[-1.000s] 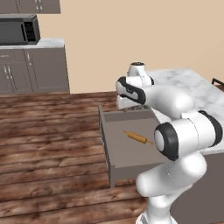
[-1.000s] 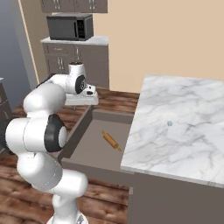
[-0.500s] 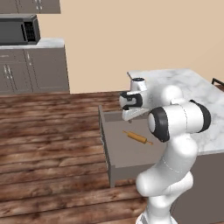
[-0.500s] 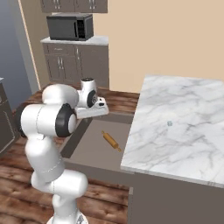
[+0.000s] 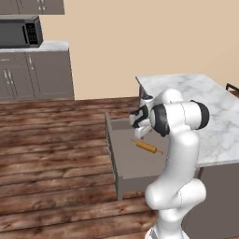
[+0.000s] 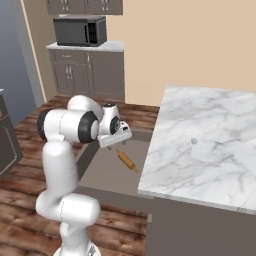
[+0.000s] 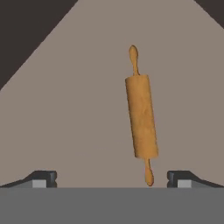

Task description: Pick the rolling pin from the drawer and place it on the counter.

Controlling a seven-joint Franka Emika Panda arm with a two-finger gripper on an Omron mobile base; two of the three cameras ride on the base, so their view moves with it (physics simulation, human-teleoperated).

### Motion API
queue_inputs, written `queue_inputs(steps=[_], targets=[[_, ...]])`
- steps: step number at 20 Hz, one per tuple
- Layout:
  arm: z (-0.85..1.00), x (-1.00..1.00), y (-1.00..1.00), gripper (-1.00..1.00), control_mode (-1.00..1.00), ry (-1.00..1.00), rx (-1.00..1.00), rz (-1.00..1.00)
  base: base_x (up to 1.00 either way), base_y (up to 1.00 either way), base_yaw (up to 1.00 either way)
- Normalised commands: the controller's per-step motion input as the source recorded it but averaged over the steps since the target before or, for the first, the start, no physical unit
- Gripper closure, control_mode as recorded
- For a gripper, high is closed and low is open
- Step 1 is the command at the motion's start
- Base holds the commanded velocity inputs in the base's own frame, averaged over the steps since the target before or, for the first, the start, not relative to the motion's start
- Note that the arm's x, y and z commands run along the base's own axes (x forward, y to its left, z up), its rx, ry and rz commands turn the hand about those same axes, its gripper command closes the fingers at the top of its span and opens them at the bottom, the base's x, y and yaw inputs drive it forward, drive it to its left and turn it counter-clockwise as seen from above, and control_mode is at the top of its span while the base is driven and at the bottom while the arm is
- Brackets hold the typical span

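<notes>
Counter (image 6: 210, 145) comes first: a large white marble slab with grey veins, taking up the right half of the right base view and the right edge of the left base view, its top bare apart from a tiny speck I cannot identify. Beside it, in the middle of both base views, the wide shallow grey-brown box drawer (image 5: 122, 154) stands pulled out over the dark wood floor, its flat floor exposed. The white arm bends over the drawer, and its two-finger gripper (image 7: 112, 177) hangs above the inside, with nothing between the fingers; in the hand view the two dark fingertips (image 7: 44, 177) sit far apart at the lower left and lower right, so the jaws are spread wide and empty. The slim orange-tan wooden rolling pin (image 7: 141, 116) lies flat on the drawer floor, running almost vertically in the hand view, slightly right of centre, its near handle end falling between the two tips but closer to the right one. By my judgement the step in hand is the approach to the grasp: the next move calls for shifting a little towards the pin's thick middle, lowering until the fingers straddle the barrel across its width, then closing.
</notes>
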Motion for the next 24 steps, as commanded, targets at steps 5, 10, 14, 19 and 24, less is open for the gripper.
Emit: queue_inputs(steps=[5, 10, 14, 19, 24], targets=[[-0.58, 0.75, 0.00, -1.00, -1.00, 0.07, -0.08, 0.20, 0.00, 0.00, 0.00], [-0.65, 0.71, -0.01, -1.00, -1.00, 0.07, -0.07, 0.15, 0.00, 0.00, 0.00], [-0.77, 0.33, -0.25, -1.00, -1.00, 0.03, -0.01, 0.04, 0.00, 0.00, 0.00], [-0.82, 0.04, -0.33, -1.00, -1.00, 0.00, 0.00, 0.00, 0.00, 0.00, 0.00], [-0.80, -0.49, -0.22, 1.00, -1.00, 0.00, 0.00, 0.00, 0.00, 0.00, 0.00]])
